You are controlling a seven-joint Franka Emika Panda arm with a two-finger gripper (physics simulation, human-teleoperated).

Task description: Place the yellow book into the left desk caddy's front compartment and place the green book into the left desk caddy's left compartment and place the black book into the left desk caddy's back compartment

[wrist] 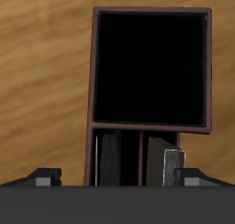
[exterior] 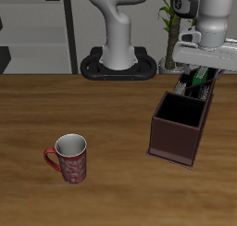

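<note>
The left desk caddy (exterior: pixel 178 135) is a dark maroon-brown box; its large compartment (wrist: pixel 151 67) nearest the table's front edge looks dark and empty. My gripper (exterior: pixel 200 70) hangs open just above the caddy's back end. The green book (exterior: pixel 196 79) stands up out of the back part of the caddy, right under my fingers; it does not show in the wrist view. In the wrist view my gripper (wrist: pixel 115 179) has its fingertips (wrist: pixel 37 179) wide apart, with two narrow compartments between them: one holds the black book (wrist: pixel 110 159), the other the greyish yellow book (wrist: pixel 171 165).
A red patterned mug (exterior: pixel 71 158) stands near the table's front edge, well away from the caddy. The robot's base (exterior: pixel 118 65) is at the table's back. A leafy plant (exterior: pixel 169 26) stands behind the caddy.
</note>
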